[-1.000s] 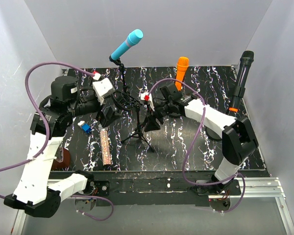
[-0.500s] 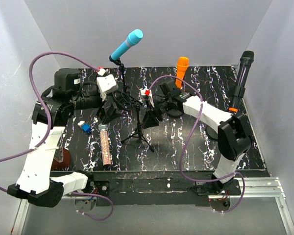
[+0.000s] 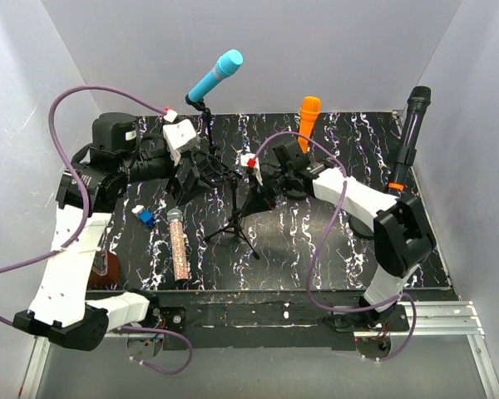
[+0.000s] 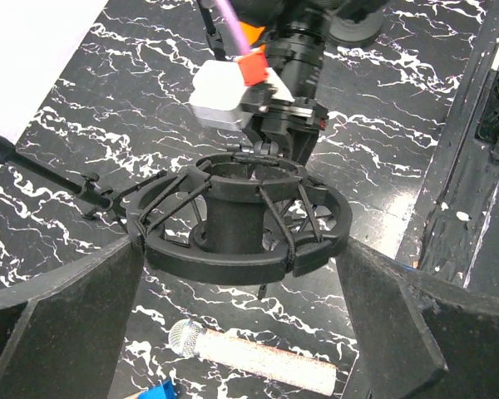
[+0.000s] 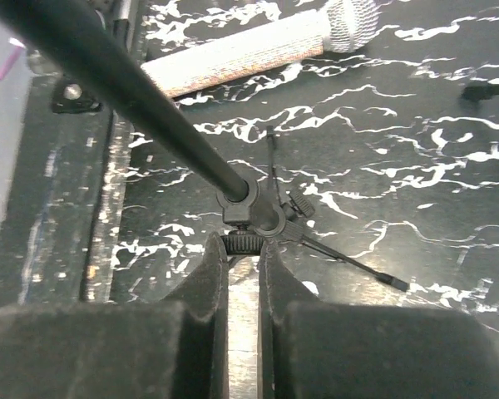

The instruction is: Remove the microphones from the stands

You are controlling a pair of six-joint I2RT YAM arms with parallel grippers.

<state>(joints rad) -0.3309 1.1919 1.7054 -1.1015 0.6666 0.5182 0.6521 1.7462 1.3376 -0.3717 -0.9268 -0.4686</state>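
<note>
Black, white-veined marble tabletop [image 3: 283, 258], with pale enclosure walls on three sides.

Right gripper [image 5: 243, 249]: jaws pressed to a narrow slit, tips at the knurled collar of a joint on the black tripod stand [image 3: 233, 224]. Whether they truly pinch it, cannot tell.

Left gripper [image 4: 239, 258]: jaws at full spread, holding nothing. One finger stands on either side of the black ring-shaped shock mount [image 4: 241, 208] with its elastic cords, clear of it on both sides.

Cyan microphone [image 3: 216, 73]: clipped at the top of a separate stand, above and behind both grippers. Untouched; the task's piece is more likely the black microphone in the shock mount. A pink glitter microphone [image 4: 258, 362] lies flat on the tabletop below the mount.

Risks (judgement):
- The right-hand brace is small and sits at a pivot. A pull by the left arm may swing the joint or tip the light tripod, bringing the shock mount and its microphone down.
- If the left jaws close on the cords, they would squash the mount rather than seize anything rigid.

Against one second ago:
- The right jaws were partly open; now they are closed up at the joint.
- The left wrist has moved up and forward to bracket the mount.
- The stand and the microphones are unmoved.
</note>
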